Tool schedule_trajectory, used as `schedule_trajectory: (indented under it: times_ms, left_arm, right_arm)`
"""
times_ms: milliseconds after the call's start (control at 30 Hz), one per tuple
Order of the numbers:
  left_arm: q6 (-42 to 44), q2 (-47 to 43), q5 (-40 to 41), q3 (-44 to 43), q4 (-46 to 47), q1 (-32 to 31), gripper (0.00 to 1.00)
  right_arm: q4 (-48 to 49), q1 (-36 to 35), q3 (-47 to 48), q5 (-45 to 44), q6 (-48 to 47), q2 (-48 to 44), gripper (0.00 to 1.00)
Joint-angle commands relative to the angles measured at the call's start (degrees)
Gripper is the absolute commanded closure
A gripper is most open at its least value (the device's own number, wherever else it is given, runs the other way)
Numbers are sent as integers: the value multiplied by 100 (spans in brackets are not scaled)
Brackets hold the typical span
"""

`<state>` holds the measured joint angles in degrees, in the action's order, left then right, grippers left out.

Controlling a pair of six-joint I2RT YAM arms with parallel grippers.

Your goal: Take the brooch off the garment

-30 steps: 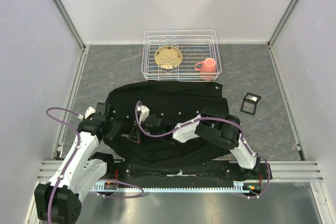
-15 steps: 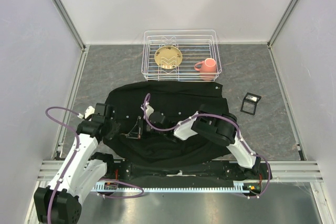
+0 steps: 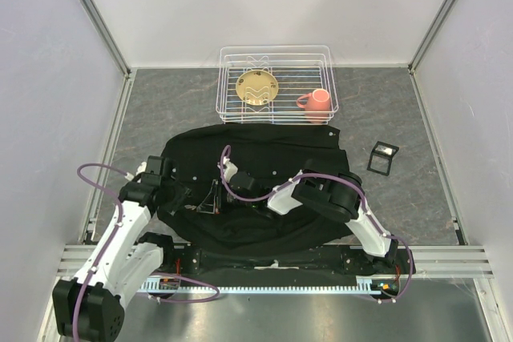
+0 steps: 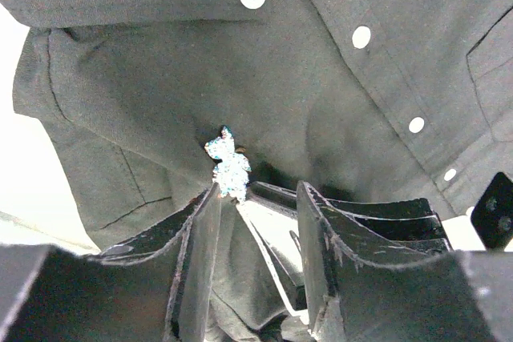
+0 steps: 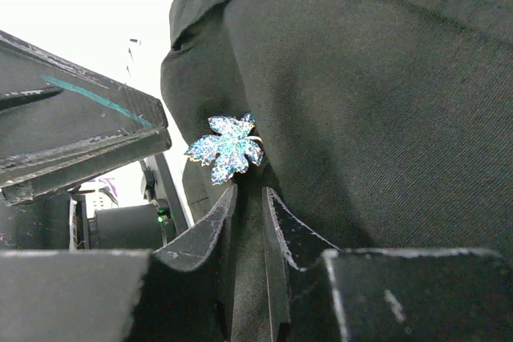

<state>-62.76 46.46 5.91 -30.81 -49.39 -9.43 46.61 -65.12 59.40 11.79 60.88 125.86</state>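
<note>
The garment (image 3: 264, 158) covers the near middle of the bench (image 3: 401, 110), with a wire rack (image 3: 276, 58) just beside its far edge and bare bench to left and right. The brooch (image 5: 226, 148) stands on a raised fold, its long axis in line with the fingers of the left gripper (image 4: 258, 194), which is spread, one tip at the brooch. The right gripper (image 5: 250, 194) is slightly open just beneath.

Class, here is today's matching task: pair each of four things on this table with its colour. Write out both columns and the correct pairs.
Column 1:
1. brooch
2. mug
3. dish
4. garment

Column 2:
A. pink
B. black
C. glittery blue
D. gold

Pairs: 1-C, 2-A, 3-D, 4-B
</note>
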Motion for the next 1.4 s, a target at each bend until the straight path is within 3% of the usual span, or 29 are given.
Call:
schedule_trajectory:
  times_ms: [0, 433, 633, 900, 1133, 1367]
  left_arm:
    - [-420, -146, -64, 22, 52, 29, 49]
    - [-773, 170, 24, 286, 280, 29, 54]
    - [-623, 390, 103, 260, 500, 29, 63]
    - [-483, -398, 761, -258, -246, 29, 38]
    - [-500, -1015, 1394, -961, -984, 29, 36]
    - [-500, -1446, 2151, -1401, -1381, 29, 36]
  right_arm:
    - [120, 26, 169, 51, -296, 8, 74]
    - [-169, 17, 160, 7, -683, -149, 73]
    - [-802, -97, 318, -133, -1314, -360, 71]
    - [-2188, -448, 537, -1071, -2975, -844, 54]
    - [-3105, -730, 1380, -1881, -4180, -933, 43]
    - [-3229, -818, 2023, -1690, -4392, -449, 35]
